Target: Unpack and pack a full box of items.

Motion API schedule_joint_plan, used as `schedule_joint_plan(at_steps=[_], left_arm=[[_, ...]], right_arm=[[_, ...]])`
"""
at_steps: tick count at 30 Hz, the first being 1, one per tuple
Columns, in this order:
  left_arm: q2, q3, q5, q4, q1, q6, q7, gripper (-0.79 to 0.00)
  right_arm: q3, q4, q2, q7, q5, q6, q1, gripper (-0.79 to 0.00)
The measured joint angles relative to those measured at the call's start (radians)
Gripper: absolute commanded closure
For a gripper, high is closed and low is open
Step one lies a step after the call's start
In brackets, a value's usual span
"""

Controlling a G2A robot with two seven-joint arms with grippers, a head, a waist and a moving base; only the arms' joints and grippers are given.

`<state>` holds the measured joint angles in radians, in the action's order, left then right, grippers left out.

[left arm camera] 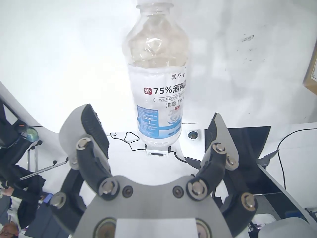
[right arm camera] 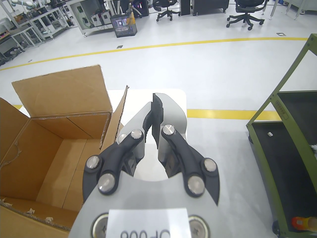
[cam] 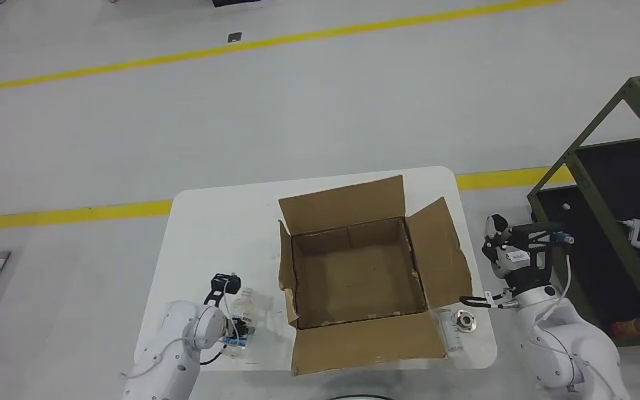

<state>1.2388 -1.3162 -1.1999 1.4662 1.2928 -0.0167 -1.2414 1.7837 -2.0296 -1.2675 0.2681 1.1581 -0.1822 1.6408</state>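
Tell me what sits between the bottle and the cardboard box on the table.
Nothing but bare table, faintly scuffed, lies between the bottle and the cardboard box in the left wrist view; the top view agrees.

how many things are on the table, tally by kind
cardboard box: 1
clear bottle: 1
small round-topped item, kind unclear: 1
total: 3

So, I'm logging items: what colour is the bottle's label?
White and blue label, best in the left wrist view.
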Motion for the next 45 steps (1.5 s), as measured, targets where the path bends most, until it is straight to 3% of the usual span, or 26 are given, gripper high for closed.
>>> schedule_joint_plan(at_steps=[10, 14, 19, 21, 22, 23, 25, 30, 32, 37, 38, 40, 41, 42, 45], left_arm=[[0.002, 0.015, 0.053, -0.099, -0.032, -0.02, 0.032, -0.785], [0.002, 0.023, 0.056, -0.125, -0.045, -0.014, 0.041, -0.714], [0.003, 0.033, 0.06, -0.144, -0.056, -0.01, 0.052, -0.428], [0.003, 0.037, 0.061, -0.149, -0.059, -0.01, 0.052, -0.391], [0.003, 0.039, 0.06, -0.15, -0.06, -0.01, 0.051, -0.329], [0.002, 0.041, 0.056, -0.15, -0.062, -0.01, 0.051, -0.246], [0.002, 0.044, 0.054, -0.149, -0.061, -0.01, 0.052, 0.0], [0.0, 0.049, 0.06, -0.133, -0.052, -0.018, 0.048, 0.0], [-0.001, 0.049, 0.06, -0.125, -0.048, -0.019, 0.046, 0.0], [-0.008, 0.035, 0.061, -0.083, -0.033, -0.02, 0.03, 0.0], [-0.009, 0.032, 0.056, -0.069, -0.027, -0.022, 0.029, 0.0], [-0.015, 0.023, 0.038, -0.024, -0.009, -0.027, 0.025, 0.0], [-0.017, 0.017, 0.032, -0.001, 0.0, -0.028, 0.022, 0.0], [-0.02, 0.009, 0.026, 0.033, 0.014, -0.028, 0.017, 0.0], [-0.028, -0.017, 0.017, 0.121, 0.052, -0.028, 0.001, 0.0]], right_arm=[[0.0, 0.0, 0.0, 0.0, 0.0, 0.0, 0.0, 0.0], [0.0, 0.0, 0.0, 0.0, 0.0, 0.0, 0.0, 0.0], [0.0, 0.0, 0.0, 0.0, 0.0, 0.0, 0.0, 0.0], [0.0, 0.0, 0.0, 0.0, 0.0, 0.0, 0.0, 0.0], [0.0, 0.0, 0.0, 0.0, 0.0, 0.0, 0.0, 0.0], [0.0, 0.0, 0.0, 0.0, 0.0, 0.0, 0.0, 0.0], [0.0, 0.0, 0.0, 0.0, 0.0, 0.0, 0.0, 0.0], [0.0, 0.0, 0.0, 0.0, 0.0, 0.0, 0.0, 0.0], [0.0, 0.0, 0.0, 0.0, 0.0, 0.0, 0.0, -0.062], [-0.007, -0.001, 0.003, 0.023, 0.008, -0.028, 0.003, -0.077], [-0.006, -0.002, 0.004, 0.036, 0.002, -0.032, 0.002, -0.102], [-0.001, -0.007, 0.007, 0.081, -0.012, -0.041, -0.002, -0.231], [0.001, -0.01, 0.008, 0.105, -0.019, -0.048, -0.005, -0.388], [0.004, -0.013, 0.011, 0.142, -0.029, -0.062, -0.009, -0.785], [0.016, -0.031, 0.019, 0.232, -0.028, -0.117, -0.023, -0.785]])
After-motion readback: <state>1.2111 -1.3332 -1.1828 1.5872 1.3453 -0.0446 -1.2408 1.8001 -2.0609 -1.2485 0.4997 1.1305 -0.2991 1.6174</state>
